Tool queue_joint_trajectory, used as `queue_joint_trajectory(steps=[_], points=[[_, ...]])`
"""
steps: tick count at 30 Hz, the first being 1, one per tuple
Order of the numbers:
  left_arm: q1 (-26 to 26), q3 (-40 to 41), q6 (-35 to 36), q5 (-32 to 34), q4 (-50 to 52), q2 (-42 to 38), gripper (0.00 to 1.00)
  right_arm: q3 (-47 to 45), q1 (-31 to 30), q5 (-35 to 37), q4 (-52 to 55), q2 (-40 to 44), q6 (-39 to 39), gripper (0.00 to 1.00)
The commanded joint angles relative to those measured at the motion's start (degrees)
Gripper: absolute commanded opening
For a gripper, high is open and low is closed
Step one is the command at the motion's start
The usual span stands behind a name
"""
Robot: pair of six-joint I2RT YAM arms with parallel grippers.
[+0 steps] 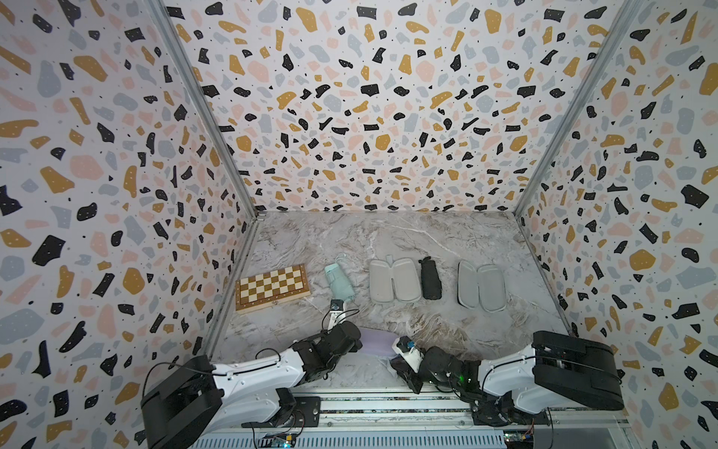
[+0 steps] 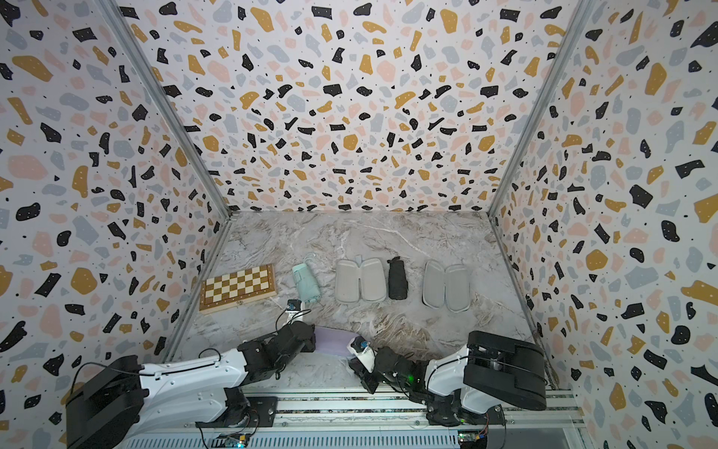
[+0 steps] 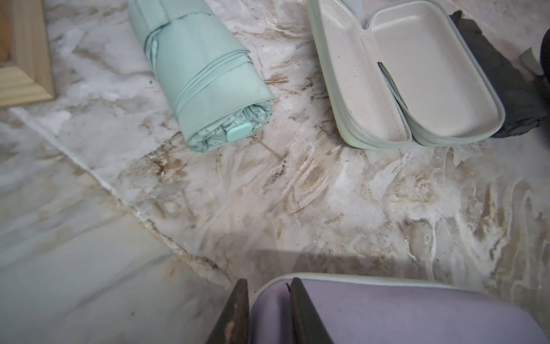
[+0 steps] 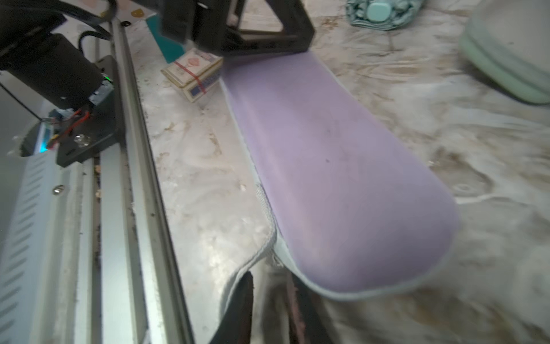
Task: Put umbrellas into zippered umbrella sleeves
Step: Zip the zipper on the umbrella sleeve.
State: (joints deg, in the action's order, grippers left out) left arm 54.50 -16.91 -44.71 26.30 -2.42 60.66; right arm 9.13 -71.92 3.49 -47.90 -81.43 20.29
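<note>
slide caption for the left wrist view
Left gripper, jaws parted, at lilac sleeve end; mint umbrella, open mint sleeve beyond

Robot lab booth, terrazzo-print walls (image 1: pixel 369 97)

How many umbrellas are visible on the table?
2. The mint green umbrella lies between the chessboard box and the mint sleeve; the black umbrella lies between that sleeve and the other open sleeve. Another may be hidden inside the lilac sleeve.

- Tabletop (image 3: pixel 327 208) is showing a glossy marble-look finish.
- Lilac sleeve (image 4: pixel 342 178) is looking matt and fabric-skinned.
- Beyond the lilac sleeve, mint green umbrella (image 3: pixel 208 74) is showing smooth creased cloth, plastic end cap (image 3: pixel 238 133).
- Chessboard box (image 1: pixel 272 285) is showing pale grained wood.
</note>
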Motion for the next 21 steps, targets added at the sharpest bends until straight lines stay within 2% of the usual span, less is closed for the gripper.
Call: queue_joint_trajectory(steps=[1,4,8,9,13,16,17,18,19,21], points=[[0.31,2.01,0.98,-1.18,1.38,-3.82,0.47,-0.86,1.0,4.08,4.95,3.08,3.13,0.28],[0.26,2.79,1.07,-2.3,1.62,-6.17,0.63,-2.02,1.04,6.45,7.33,7.55,4.2,0.41],[0.3,2.52,1.27,-1.54,2.74,-7.21,0.81,-3.08,0.75,7.03,9.76,13.66,3.82,0.57],[0.27,2.29,1.44,-1.49,2.85,-7.24,0.82,-3.54,0.59,7.42,9.58,15.08,3.7,0.65],[0.18,0.49,2.01,-0.74,2.85,-7.24,0.89,-2.88,1.27,12.01,11.65,19.87,2.08,0.84],[-0.69,-2.76,3.26,-0.54,3.82,-6.62,0.98,0.91,5.21,9.89,13.76,20.49,-0.3,0.9],[-1.85,-3.79,4.77,-2.78,3.51,-6.16,0.98,2.08,6.76,8.35,13.98,20.16,-1.12,0.94],[-4.26,-4.38,6.35,-8.29,2.26,-6.54,0.97,3.72,8.63,6.67,14.99,20.01,-2.19,1.0],[-7.07,-3.9,6.31,-12.46,0.3,-8.15,0.98,4.44,10.02,6.04,14.77,20.29,-3.21,1.0],[-10.24,-3.75,6.0,-13.75,0.32,-12.01,0.99,4.87,12.5,5.75,13.4,22.14,-4.53,1.0]])
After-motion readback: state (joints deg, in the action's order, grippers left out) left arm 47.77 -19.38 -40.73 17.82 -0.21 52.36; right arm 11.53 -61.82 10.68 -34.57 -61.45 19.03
